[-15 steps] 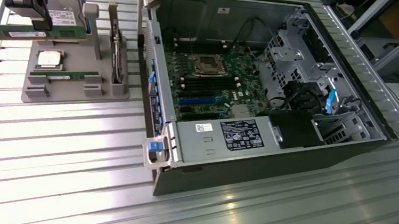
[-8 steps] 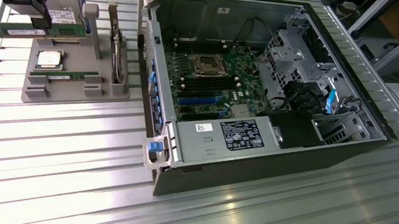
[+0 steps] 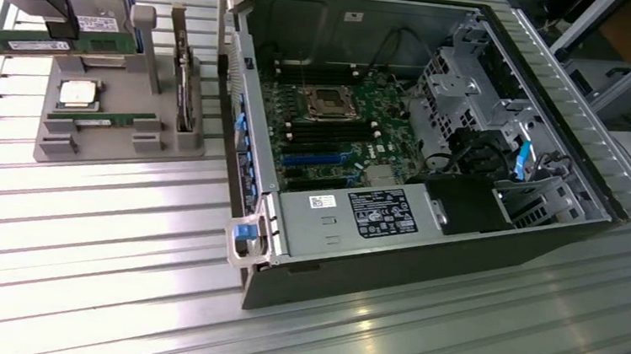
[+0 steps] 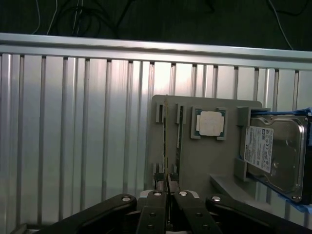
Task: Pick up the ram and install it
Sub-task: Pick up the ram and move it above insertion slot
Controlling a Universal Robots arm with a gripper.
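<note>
My gripper (image 3: 54,31) hangs at the far corner on the exterior view's left, shut on a ram (image 3: 100,46), a long green stick with a white label, held level above the grey parts tray (image 3: 92,147). A second ram (image 3: 104,118) lies in its slot on the tray. In the wrist view the gripper (image 4: 168,192) pinches the held ram (image 4: 165,141), seen edge-on as a thin line, beside the second ram (image 4: 180,134) in the tray.
On the tray sit a square silver processor (image 3: 78,92) (image 4: 210,123), a hard drive (image 4: 273,151) and an upright card with a metal bracket (image 3: 184,86). To the exterior view's right lies the open computer case (image 3: 401,234) with its motherboard (image 3: 325,135). Ribbed metal table (image 3: 96,244) all around.
</note>
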